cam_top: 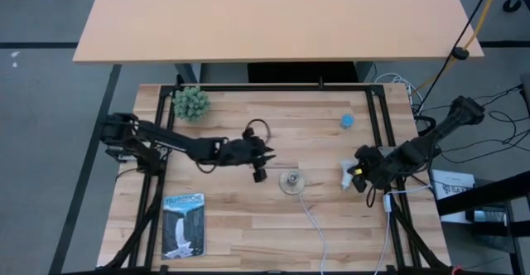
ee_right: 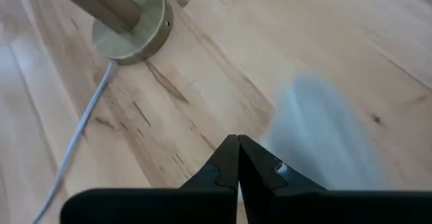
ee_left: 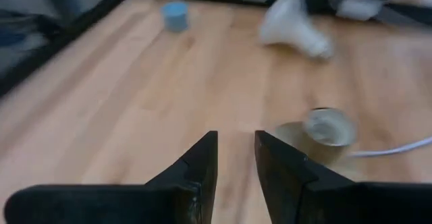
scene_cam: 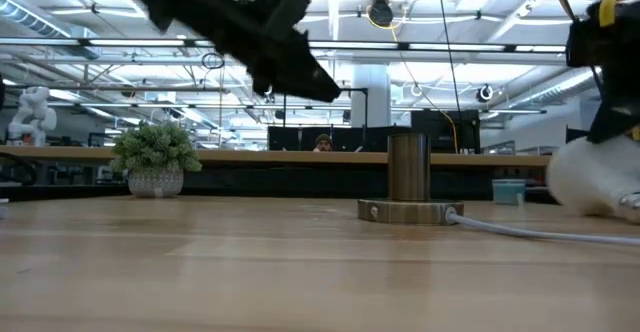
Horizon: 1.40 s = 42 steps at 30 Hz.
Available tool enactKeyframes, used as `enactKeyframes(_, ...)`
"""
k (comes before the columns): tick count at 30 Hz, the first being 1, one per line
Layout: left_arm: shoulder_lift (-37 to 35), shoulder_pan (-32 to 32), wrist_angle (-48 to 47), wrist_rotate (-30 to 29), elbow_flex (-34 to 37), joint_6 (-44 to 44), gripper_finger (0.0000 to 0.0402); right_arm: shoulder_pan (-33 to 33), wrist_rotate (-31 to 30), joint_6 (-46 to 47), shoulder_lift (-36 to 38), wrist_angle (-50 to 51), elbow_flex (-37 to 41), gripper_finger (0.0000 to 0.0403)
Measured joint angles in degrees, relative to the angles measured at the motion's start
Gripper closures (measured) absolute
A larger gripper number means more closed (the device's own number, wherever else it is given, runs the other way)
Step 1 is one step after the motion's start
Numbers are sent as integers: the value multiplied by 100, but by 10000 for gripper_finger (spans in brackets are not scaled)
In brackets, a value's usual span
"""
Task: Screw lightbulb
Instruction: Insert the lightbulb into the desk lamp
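Observation:
The white lightbulb (cam_top: 345, 174) lies on its side on the wooden table, right of the round silvery socket (cam_top: 291, 181) with its white cord. In the left wrist view the lightbulb (ee_left: 289, 23) shows its grey screw base. My right gripper (cam_top: 358, 176) is shut close beside and above it; in the right wrist view the lightbulb (ee_right: 324, 140) is a pale blur next to the shut fingertips (ee_right: 237, 148). My left gripper (cam_top: 262, 166) hovers just left of the socket (ee_left: 325, 131), above the table, its fingers (ee_left: 206, 160) a little apart with nothing between them. My right gripper stands right at the lightbulb's side, fingers slanting down from the table's right. I cannot tell whether it touches the lightbulb.
A small blue object (cam_top: 347, 120) sits far right of centre, a potted plant (cam_top: 191, 103) at the far left corner, and a book (cam_top: 183, 224) near the left front. The socket's cord (cam_top: 315, 225) runs toward the near edge. A black frame borders the table.

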<state>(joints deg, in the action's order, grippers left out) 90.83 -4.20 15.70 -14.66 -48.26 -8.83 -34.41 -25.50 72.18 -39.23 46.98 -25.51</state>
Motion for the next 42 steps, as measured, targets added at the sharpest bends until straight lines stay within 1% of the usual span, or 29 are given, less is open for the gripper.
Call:
enactKeyframes(2, -4, 33, 945, 428, 532, -203, 300, 0, 87, 307, -156, 350, -260, 403)
enactKeyframes(4, 39, 29, 1751, 587, 940, -435, 299, 0, 357, 726, -317, 642, -478, 403)
enactKeyframes(5, 52, 27, 2030, 600, 1126, -516, 299, 0, 528, 979, -386, 774, -617, 403)
enactKeyframes(8, 55, 27, 2443, 604, 1526, -622, 299, -26, 1324, 1773, -630, 1444, -1069, 403)
enactKeyframes(13, 57, 59, 2585, 418, 1721, -768, 299, -98, 2177, 2599, -926, 1871, -1545, 403)
enactKeyframes(17, 57, 43, 2607, 392, 1719, -764, 299, -239, 3086, 2984, -1210, 1384, -1523, 403)
enactKeyframes(20, 57, -15, 2604, 401, 1719, -767, 299, -417, 3827, 3065, -1564, 569, -1395, 403)
enactKeyframes(23, 57, -93, 2601, 468, 1719, -768, 299, -653, 4266, 3204, -1982, 26, -1211, 403)
enactKeyframes(25, 57, -145, 2604, 470, 1719, -770, 299, -782, 4553, 3281, -2264, 61, -1108, 403)
enactKeyframes(27, 57, -192, 2599, 477, 1717, -774, 299, -868, 4802, 3243, -2500, 484, -1057, 403)
enactKeyframes(29, 57, -234, 2599, 477, 1717, -779, 299, -912, 4701, 3081, -2705, 1132, -1048, 403)
enactKeyframes(31, 58, -273, 2599, 479, 1717, -779, 299, -925, 4119, 2933, -2848, 1439, -1042, 403)
enactKeyframes(35, 59, -302, 2597, 477, 1713, -863, 299, -926, 2864, 2685, -2958, 1185, -1041, 403)
enactKeyframes(36, 59, -301, 2597, 477, 1713, -872, 299, -913, 2635, 2618, -2974, 1042, -1041, 403)
enactKeyframes(38, 61, -298, 2589, 469, 1713, -877, 299, -887, 2339, 2556, -2949, 895, -1044, 403)
enactKeyframes(42, 61, -269, 2586, 441, 1713, -871, 299, -758, 1738, 2485, -2946, 908, -1042, 403)
